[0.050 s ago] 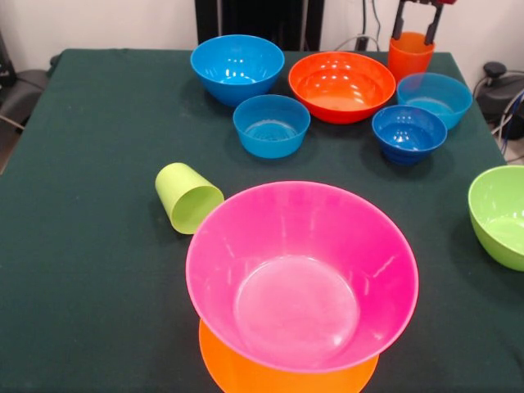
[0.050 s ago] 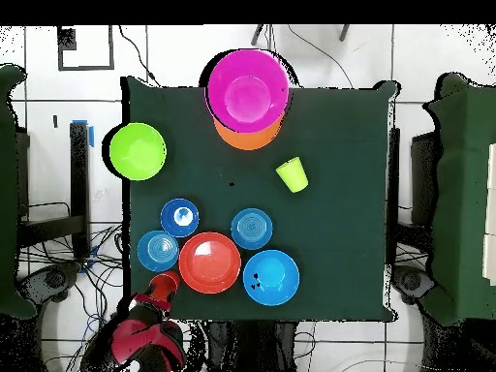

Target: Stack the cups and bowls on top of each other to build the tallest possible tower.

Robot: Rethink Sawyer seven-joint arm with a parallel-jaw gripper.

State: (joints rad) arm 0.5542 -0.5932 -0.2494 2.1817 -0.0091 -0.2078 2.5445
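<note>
I had the gripper point(image 1: 415, 34) at the table's corner, its two fingers spread open at the rim of the upright orange cup point(image 1: 409, 56). Just beside the cup sat a small blue bowl point(image 1: 435, 98), then the red-orange bowl point(image 1: 342, 85). Well apart, the pink bowl point(image 1: 301, 274) rested upright on the upside-down light-orange bowl point(image 1: 246, 372), with the green cup point(image 1: 187, 196) lying on its side nearby.

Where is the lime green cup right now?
In the front view the lime green cup lies on its side on the cloth, just left of the pink bowl and nearer than the small blue bowl.
</note>
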